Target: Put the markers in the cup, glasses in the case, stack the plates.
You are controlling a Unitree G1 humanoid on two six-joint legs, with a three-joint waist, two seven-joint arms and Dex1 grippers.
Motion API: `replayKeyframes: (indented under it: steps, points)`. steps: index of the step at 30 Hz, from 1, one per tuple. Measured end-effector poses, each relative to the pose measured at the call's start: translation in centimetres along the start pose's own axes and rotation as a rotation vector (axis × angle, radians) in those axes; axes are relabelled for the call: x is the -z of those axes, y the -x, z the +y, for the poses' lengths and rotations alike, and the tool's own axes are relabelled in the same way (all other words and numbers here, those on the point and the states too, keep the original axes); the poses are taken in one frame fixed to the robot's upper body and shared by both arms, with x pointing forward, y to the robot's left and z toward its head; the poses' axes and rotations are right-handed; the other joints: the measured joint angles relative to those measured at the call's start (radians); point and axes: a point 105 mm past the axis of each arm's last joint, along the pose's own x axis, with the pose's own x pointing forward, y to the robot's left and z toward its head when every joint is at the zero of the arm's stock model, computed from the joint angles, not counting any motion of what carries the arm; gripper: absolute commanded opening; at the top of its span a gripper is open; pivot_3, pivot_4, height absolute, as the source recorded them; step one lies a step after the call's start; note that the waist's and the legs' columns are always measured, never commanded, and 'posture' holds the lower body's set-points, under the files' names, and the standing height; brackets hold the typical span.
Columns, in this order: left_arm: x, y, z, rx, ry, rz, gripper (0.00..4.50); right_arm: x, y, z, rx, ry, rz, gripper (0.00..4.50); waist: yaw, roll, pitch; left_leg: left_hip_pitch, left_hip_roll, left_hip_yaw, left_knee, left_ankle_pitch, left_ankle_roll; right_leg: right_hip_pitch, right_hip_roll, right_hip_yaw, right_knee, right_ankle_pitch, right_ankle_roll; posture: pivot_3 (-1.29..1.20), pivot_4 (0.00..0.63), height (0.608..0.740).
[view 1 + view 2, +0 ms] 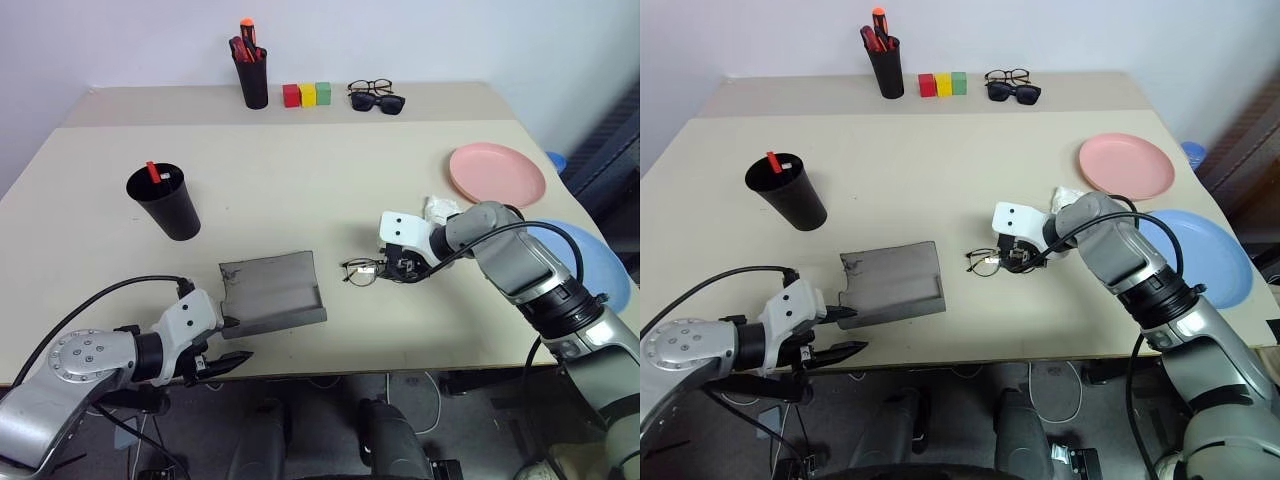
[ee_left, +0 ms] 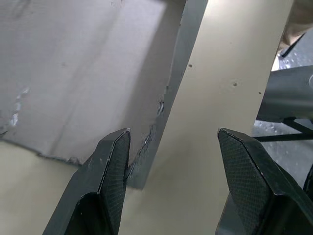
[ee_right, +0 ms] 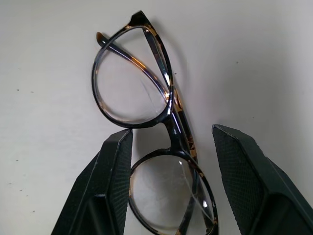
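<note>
The glasses (image 1: 362, 270) lie folded on the table's middle front, just right of the open grey case (image 1: 272, 292). My right gripper (image 1: 405, 266) is down at them. In the right wrist view its fingers (image 3: 115, 166) stand apart on either side of the glasses (image 3: 129, 83), near the bridge, open. My left gripper (image 1: 226, 364) hovers open at the table's front edge, by the case's near corner (image 2: 146, 147). The black cup (image 1: 165, 202) stands at the left with a red-capped marker (image 1: 153, 172) in it. The pink plate (image 1: 497, 172) and the blue plate (image 1: 590, 262) lie apart at the right.
At the back stand a black pen holder (image 1: 252, 78) with red and orange pens, three coloured blocks (image 1: 307, 95), and sunglasses with another pair of spectacles (image 1: 376, 98). A small white crumpled thing (image 1: 437, 209) lies beside my right arm.
</note>
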Motion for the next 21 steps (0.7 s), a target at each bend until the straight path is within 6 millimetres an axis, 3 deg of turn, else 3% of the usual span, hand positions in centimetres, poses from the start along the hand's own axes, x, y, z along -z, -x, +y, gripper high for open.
replayKeyframes:
  steps: [2, 3, 8, 15, 21]
  points:
    - [0.0, 0.0, 0.0, 0.000, 0.004, 0.001, 2.89, -0.2, 0.0, 0.0, -0.001, 0.008, -0.006, 0.28, 0.000, 0.000, 0.000, 0.000, 0.000, 0.000, 0.000, 0.000, 0.000, 0.000, 0.000, 0.000, 0.000, 0.000, 0.000, 0.00, 0.150, 0.740]
    - [0.0, 0.0, 0.0, 0.000, 0.006, 0.002, 2.89, -0.5, 0.1, -0.2, 0.005, 0.016, -0.012, 0.13, 0.000, 0.000, 0.000, 0.000, 0.000, 0.000, 0.000, 0.000, 0.000, 0.000, 0.000, 0.000, 0.000, 0.000, 0.000, 0.00, 0.150, 0.740]
    - [-0.4, 0.0, 0.2, -0.011, -0.010, -0.018, 2.89, -0.4, 0.2, -0.4, 0.014, 0.022, -0.005, 0.13, 0.001, 0.000, 0.000, 0.000, 0.000, 0.000, 0.000, 0.000, 0.000, 0.000, 0.000, 0.000, 0.000, 0.000, 0.000, 0.00, 0.150, 0.740]
    - [-3.9, -0.4, 0.3, -0.029, -0.123, -0.265, 2.89, 0.0, 0.5, -0.3, 0.017, 0.007, 0.002, 0.13, 0.004, 0.000, 0.000, 0.000, 0.000, 0.000, 0.000, 0.000, 0.000, 0.001, 0.000, 0.000, 0.000, 0.000, 0.000, 0.00, 0.150, 0.740]
    - [-6.6, 0.9, 2.8, -0.083, -0.117, -0.431, 2.89, -0.9, 2.1, -0.1, 0.004, -0.077, -0.054, 0.13, 0.002, 0.000, 0.000, 0.001, 0.000, 0.000, 0.001, 0.000, 0.000, 0.001, 0.000, 0.000, 0.002, 0.000, 0.000, 0.00, 0.150, 0.740]
